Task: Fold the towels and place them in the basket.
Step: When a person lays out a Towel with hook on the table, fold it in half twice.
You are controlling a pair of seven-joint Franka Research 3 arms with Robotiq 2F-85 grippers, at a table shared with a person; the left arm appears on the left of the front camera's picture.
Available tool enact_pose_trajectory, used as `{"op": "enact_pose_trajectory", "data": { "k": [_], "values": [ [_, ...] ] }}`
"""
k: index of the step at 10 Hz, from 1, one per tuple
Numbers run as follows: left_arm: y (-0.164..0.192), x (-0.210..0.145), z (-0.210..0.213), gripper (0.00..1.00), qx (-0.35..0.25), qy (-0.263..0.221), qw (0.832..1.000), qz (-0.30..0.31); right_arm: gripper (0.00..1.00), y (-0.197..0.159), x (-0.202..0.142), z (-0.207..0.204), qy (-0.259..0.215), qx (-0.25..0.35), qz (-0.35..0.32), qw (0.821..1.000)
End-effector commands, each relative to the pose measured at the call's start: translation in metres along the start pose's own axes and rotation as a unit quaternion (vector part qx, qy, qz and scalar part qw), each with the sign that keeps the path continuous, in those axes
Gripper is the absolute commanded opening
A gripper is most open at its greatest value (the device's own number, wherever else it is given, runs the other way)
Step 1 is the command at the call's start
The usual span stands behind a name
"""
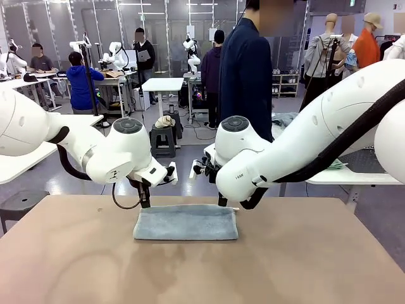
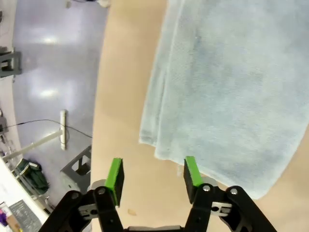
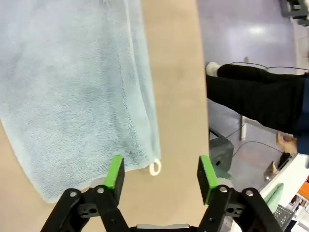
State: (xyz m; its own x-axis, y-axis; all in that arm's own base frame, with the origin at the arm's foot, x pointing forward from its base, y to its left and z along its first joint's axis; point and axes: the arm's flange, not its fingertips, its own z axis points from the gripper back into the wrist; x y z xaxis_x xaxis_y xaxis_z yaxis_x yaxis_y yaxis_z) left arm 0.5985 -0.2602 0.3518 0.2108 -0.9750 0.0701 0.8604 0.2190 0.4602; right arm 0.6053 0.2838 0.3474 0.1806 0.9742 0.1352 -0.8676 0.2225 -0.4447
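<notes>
One pale blue-grey towel lies folded in a long strip near the table's far edge. My left gripper hangs just above its far left corner, and in the left wrist view the left gripper stands open with nothing between its green pads, the towel just beyond them. My right gripper hovers over the far right corner. Seen from the right wrist, the right gripper is open too, above the towel corner with its white loop. The basket is partly hidden behind my right arm in the front view.
The tan table spreads wide and bare in front of the towel. A person in dark clothes stands beyond the far edge; their legs appear in the right wrist view. The table's far edge runs close behind both grippers.
</notes>
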Motion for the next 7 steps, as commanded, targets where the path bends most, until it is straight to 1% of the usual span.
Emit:
{"op": "enact_pose_trajectory", "data": {
  "k": [1,2,3,4,5,6,7],
  "values": [
    [-0.013,-0.014,0.016,0.93,0.042,-0.006,0.999,0.026,0.83,0.018,-0.013,0.010,0.011,-0.027,-0.033,0.999],
    [-0.010,-0.021,0.032,0.93,0.022,-0.004,0.999,0.025,0.83,0.019,-0.021,0.024,0.030,0.012,-0.051,0.998],
    [-0.003,-0.031,0.048,0.93,-0.030,-0.006,0.999,0.019,0.83,0.017,-0.033,0.041,0.052,0.061,-0.072,0.994],
    [0.008,-0.038,0.059,0.93,-0.074,-0.013,0.997,-0.008,0.83,0.011,-0.044,0.056,0.083,0.108,-0.103,0.985],
    [0.021,-0.046,0.072,0.93,-0.118,-0.038,0.991,-0.057,0.83,0.004,-0.052,0.076,0.103,0.139,-0.162,0.971],
    [0.031,-0.055,0.080,0.93,-0.158,-0.090,0.977,-0.109,0.83,0.001,-0.053,0.094,0.124,0.148,-0.223,0.955],
    [0.043,-0.069,0.085,0.93,-0.175,-0.103,0.973,-0.111,0.83,0.002,-0.051,0.111,0.151,0.144,-0.307,0.929]
  ]
}}
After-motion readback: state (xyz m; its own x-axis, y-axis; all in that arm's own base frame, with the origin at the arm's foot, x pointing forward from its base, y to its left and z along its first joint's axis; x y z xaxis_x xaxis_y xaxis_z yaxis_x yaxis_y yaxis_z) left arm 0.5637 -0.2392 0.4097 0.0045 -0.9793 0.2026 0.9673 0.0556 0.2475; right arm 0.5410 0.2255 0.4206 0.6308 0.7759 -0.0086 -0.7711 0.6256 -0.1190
